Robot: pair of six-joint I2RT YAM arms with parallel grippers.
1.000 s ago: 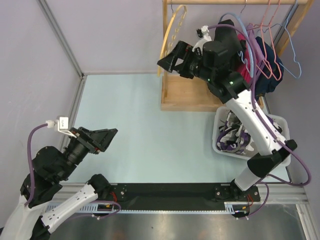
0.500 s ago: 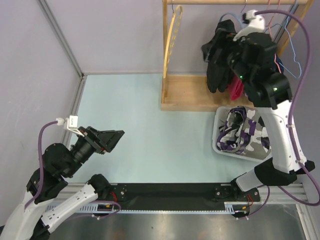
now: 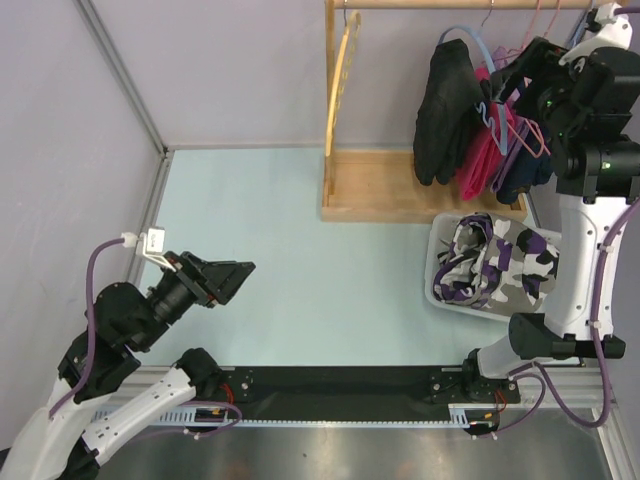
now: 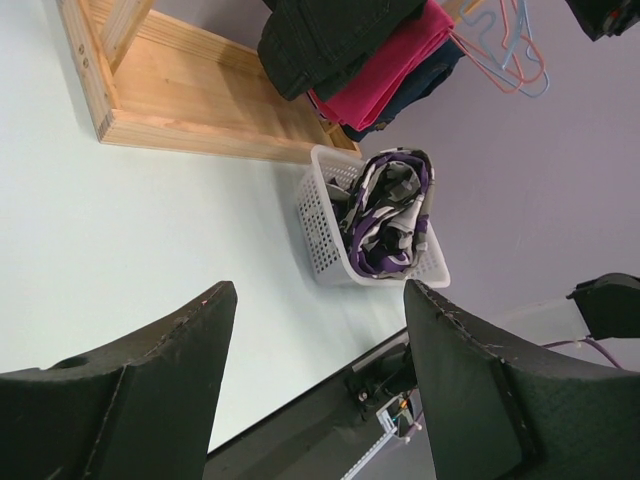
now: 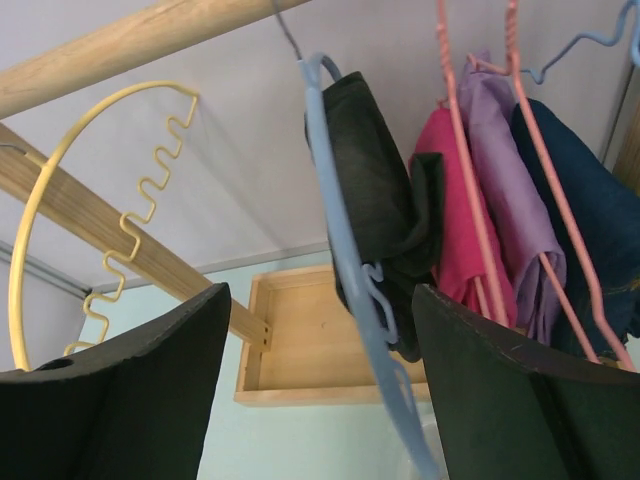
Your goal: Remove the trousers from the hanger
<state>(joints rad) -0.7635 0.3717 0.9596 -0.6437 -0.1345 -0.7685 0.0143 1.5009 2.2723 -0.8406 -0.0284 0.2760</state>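
Black trousers [image 3: 443,110] hang folded over a light blue hanger [image 3: 487,95] on the wooden rail; in the right wrist view the trousers [image 5: 375,200] and hanger [image 5: 345,280] are close in front. Pink [image 3: 483,152], purple [image 5: 505,190] and navy [image 5: 590,200] garments hang beside them on pink and blue hangers. My right gripper [image 3: 512,78] is open and empty, high at the rack's right end, to the right of the black trousers, with the blue hanger between its fingers' line of sight [image 5: 320,330]. My left gripper [image 3: 226,281] is open and empty, well above the table at the near left.
A white basket [image 3: 440,290] holding purple camouflage clothes stands by the rack's wooden base [image 3: 370,190]; it also shows in the left wrist view [image 4: 320,225]. An empty yellow hanger [image 3: 340,70] hangs at the rail's left end. Grey walls close the left and back.
My right arm has swung right and up, from in front of the hanging clothes to the rack's right end, uncovering the black trousers. My left gripper has drifted slightly right.
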